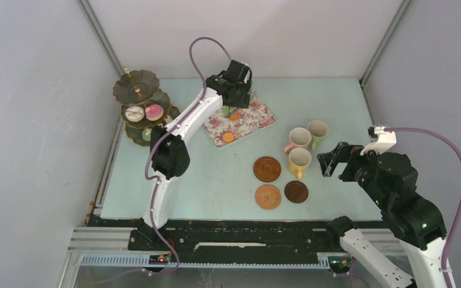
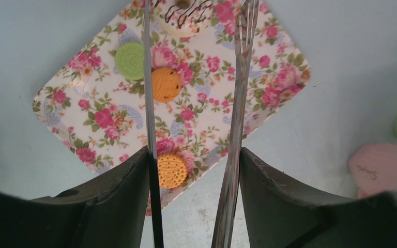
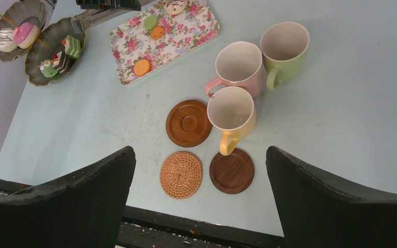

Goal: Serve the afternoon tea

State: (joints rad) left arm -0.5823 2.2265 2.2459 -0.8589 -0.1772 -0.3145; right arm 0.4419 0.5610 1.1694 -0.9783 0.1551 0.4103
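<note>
My left gripper [image 1: 237,90] [image 2: 195,155] hangs over the flowered tray [image 2: 72,116], part open, holding long metal tongs [image 2: 242,77] whose two arms stand apart. Below the tongs lie a green macaron [image 2: 130,61], an orange one [image 2: 166,84], a yellow biscuit [image 2: 172,169] and an iced cake [image 2: 183,15]. The dark tiered stand [image 1: 137,90] at the far left carries several small cakes [image 1: 154,111]. Pink [image 1: 299,139], green [image 1: 317,131] and yellow [image 1: 299,161] mugs stand by three brown coasters [image 1: 267,168]. My right gripper [image 1: 330,162] [image 3: 199,152] is open and empty, just right of the yellow mug.
The stand sits against the left wall. The woven coaster [image 3: 181,174] and the dark coaster [image 3: 231,171] lie near the table's front edge [image 3: 196,219]. The yellow mug's handle reaches over the dark coaster in the right wrist view.
</note>
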